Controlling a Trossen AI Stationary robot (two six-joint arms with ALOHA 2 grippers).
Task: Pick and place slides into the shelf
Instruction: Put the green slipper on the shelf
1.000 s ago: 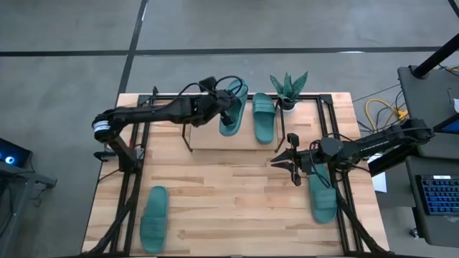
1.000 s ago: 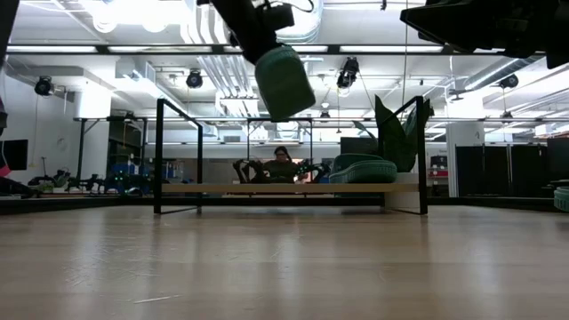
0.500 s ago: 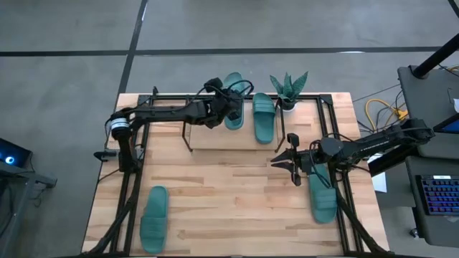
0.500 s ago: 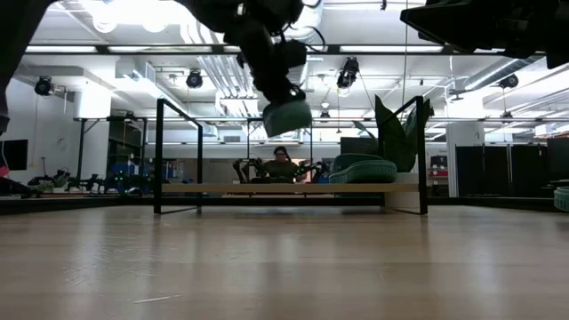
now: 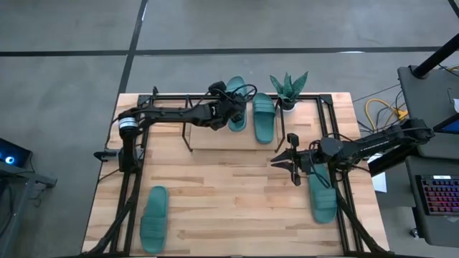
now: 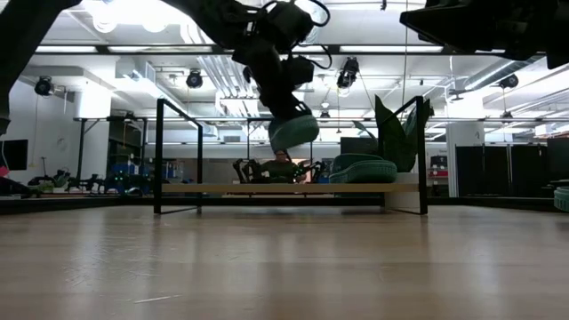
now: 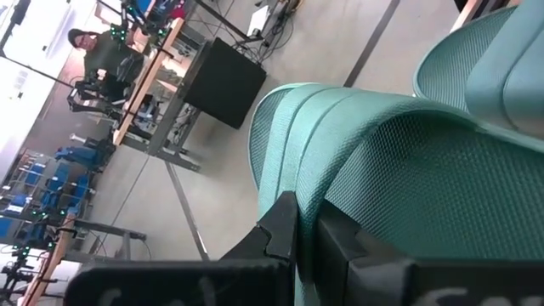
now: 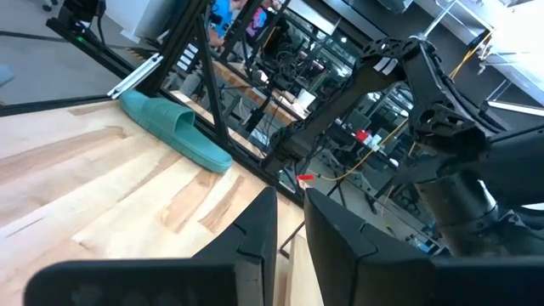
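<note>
The left gripper (image 5: 228, 109) is clamped on a slide (image 5: 237, 115), holding it above the shelf (image 5: 208, 140) near the top middle of the high view. In the low view the slide (image 6: 293, 132) hangs clear of the board, toe tipped down, upper middle of the frame; I'd guess it is carried high so it clears the rods before being set down. It sits just left of a second slide (image 5: 263, 117) already lying on the shelf, beside the plant (image 5: 288, 89), so the open board to the left is kept for the rest.

The right gripper (image 5: 294, 166) waits at centre right, fingers close together and holding nothing, just beside a third slide (image 5: 322, 193) at lower right. The fourth slide (image 5: 153, 218) lies at lower left, well apart from both arms.
</note>
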